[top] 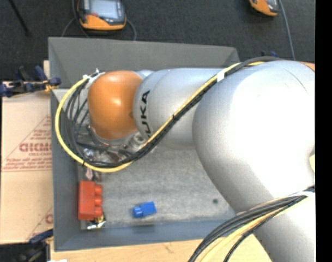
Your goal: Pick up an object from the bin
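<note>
Two small things lie on the floor of the grey bin [176, 171]: a red studded brick [90, 200] close to the near-left corner, just beside the left wall, and a small blue block [144, 209] to its right, near the near wall and apart from the brick. The arm enters from the right. Its orange wrist cover [114, 105] and looped yellow and black cables [65, 135] hang over the left half of the bin. The gripper [94, 165] sits beneath them, just on the far side of the red brick. Whether the jaws stand open or closed cannot be told, since cover and cables hide them, and nothing is seen held. The brick, being nearest, is judged the likelier target. To do the step well, the gripper should be centred over the brick, with the jaws set across its narrow width and the descent kept clear of the left wall. The brick's flat sides should suit a firm pinch.
</note>
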Tool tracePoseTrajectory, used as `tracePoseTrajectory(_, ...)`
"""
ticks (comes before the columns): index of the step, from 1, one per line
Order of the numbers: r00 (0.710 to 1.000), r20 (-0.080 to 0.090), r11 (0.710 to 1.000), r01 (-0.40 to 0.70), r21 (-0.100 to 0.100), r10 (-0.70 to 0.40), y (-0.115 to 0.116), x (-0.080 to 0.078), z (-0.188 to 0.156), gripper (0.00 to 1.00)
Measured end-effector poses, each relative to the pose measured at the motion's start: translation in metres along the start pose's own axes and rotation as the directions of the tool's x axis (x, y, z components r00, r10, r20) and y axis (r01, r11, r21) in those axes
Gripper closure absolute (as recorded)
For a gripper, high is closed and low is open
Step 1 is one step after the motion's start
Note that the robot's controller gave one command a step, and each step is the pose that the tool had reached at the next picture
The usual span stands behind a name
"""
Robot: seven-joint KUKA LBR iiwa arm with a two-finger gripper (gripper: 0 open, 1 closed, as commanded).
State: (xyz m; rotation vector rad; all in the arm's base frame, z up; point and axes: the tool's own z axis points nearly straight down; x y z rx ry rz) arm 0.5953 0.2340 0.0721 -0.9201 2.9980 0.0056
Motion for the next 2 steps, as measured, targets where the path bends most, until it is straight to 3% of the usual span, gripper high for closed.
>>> tracePoseTrajectory(1,1.000,0.007,1.000,-0.005,0.006,0.005,-0.002,-0.004,-0.084,1.00)
tracePoseTrajectory(2,1.000,0.004,1.000,-0.011,0.005,0.011,-0.003,-0.006,-0.129,1.00)
